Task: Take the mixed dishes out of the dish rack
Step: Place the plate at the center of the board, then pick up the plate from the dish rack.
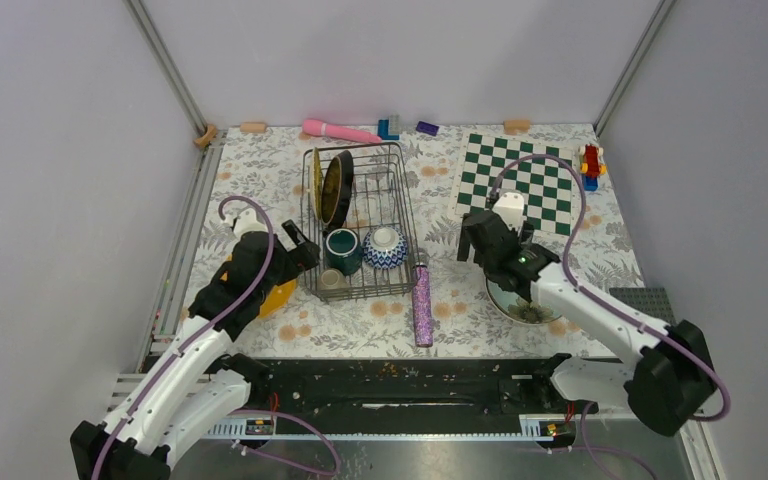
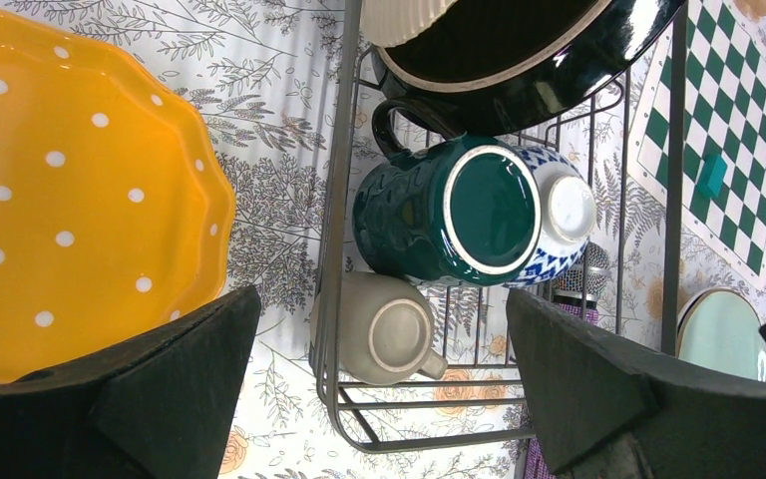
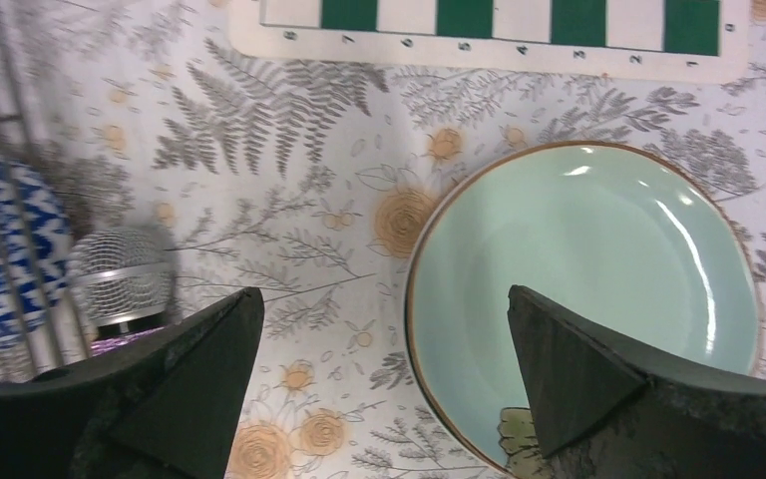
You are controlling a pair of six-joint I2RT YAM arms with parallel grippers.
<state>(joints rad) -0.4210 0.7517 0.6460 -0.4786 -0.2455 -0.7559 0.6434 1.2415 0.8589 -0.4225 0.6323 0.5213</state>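
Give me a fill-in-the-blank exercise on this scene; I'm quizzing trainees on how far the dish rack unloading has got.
1. The yellow dotted plate lies on the table, to the ____ of the dish rack.
2. Inside the rack, the dark teal mug lies beside the blue-and-white patterned ____.
3. The pale green plate lies flat on the table near the green-and-white ____.
4. The left end effector and right end effector both stand ____.
Missing words: left; bowl; chessboard; open.

Bright, even light falls from above; shadows are soft. Glare streaks the pale green plate (image 3: 583, 299) and the dark plate (image 2: 519, 55).
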